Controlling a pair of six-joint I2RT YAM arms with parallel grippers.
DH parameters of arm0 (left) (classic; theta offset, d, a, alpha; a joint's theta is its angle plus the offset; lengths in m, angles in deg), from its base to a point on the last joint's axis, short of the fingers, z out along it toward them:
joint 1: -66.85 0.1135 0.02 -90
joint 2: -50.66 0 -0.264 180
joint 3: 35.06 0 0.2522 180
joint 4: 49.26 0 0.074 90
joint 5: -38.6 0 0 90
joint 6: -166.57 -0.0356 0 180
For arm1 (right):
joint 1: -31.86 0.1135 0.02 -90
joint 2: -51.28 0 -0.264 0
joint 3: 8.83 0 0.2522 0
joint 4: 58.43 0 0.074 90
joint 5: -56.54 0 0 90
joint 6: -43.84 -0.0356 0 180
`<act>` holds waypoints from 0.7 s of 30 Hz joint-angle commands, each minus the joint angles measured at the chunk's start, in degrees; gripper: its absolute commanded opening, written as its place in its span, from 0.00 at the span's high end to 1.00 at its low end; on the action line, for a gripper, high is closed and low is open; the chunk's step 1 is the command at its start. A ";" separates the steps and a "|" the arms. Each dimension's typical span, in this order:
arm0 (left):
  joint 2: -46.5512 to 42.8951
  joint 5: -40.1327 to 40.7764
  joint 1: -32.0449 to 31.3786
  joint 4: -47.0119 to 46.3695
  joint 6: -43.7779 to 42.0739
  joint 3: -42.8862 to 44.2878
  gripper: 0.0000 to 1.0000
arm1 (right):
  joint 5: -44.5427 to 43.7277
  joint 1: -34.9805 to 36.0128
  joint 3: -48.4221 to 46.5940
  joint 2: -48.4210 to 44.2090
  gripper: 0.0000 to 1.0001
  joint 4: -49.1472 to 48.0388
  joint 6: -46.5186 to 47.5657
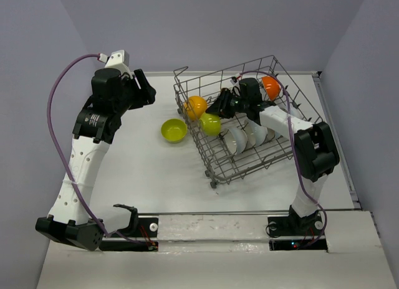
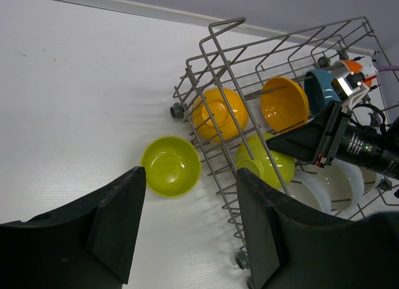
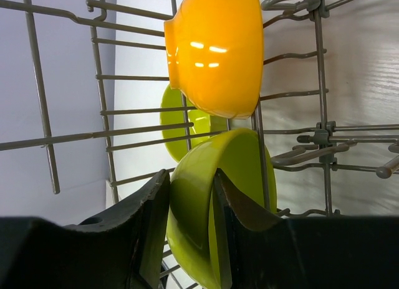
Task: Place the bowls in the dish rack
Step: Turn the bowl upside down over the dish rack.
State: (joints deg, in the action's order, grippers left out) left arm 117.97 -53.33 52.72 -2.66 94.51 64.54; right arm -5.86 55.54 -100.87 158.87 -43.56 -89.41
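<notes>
Room: plain lilac-grey walls [image 1: 37,27]; white counter [image 1: 137,177].
L side: left gripper [image 1: 144,88] above counter's far left, jaws released, nothing btwn them.
Loose lime bowl [image 1: 174,130] upright on counter, just beside dish rack [image 1: 215,158].
Rack sits skewed, centre-right.
Inside, L to R: yellow-orange bowl [image 1: 196,106]; lime bowl [image 1: 211,123] w/ right gripper [image 3: 190,195] jaws opening around its rim; white bowls [image 1: 246,138] on edge; orange bowl [image 1: 270,86] at far corner.

Two lime bowls [image 1: 174,130] [image 1: 211,123], three orange bowls [image 1: 196,106] [image 1: 270,86], one blue bowl [image 2: 319,90], perhaps three white bowls [image 1: 235,141], one dish rack [image 1: 249,168].
</notes>
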 commanded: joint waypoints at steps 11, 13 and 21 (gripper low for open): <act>-1.92 -1.14 0.33 -1.55 0.00 -0.59 0.31 | -10.28 -0.92 -2.31 -2.03 0.59 6.54 6.94; -1.92 -1.14 0.33 -1.64 0.00 -0.68 0.31 | -10.98 -0.92 -2.49 -2.21 0.59 6.98 7.38; -2.09 -1.14 0.33 -1.64 0.00 -0.76 0.31 | -11.25 -0.92 -2.67 -2.30 0.58 7.42 7.82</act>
State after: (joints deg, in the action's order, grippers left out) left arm 117.86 -53.73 52.72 -2.66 94.51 64.54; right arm -13.45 55.45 -101.68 158.13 -38.93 -84.25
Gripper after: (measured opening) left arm 0.687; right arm 0.419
